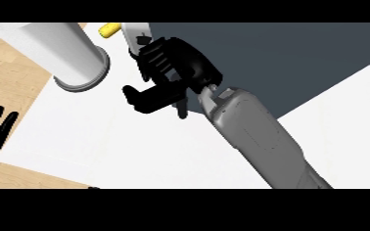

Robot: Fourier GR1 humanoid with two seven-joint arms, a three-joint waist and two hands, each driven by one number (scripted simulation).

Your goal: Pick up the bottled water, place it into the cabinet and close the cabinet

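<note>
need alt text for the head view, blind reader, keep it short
The right robot hand, on a grey forearm rising from the lower right, is curled round a pale bottle with a yellow cap. A white cylinder stands to its left on a white surface; the left robot hand's fingers show at the left edge.

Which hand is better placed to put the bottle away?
Right. The right hand is curled round the bottled water; the left hand shows only at the view's left edge, apart from it.
</note>
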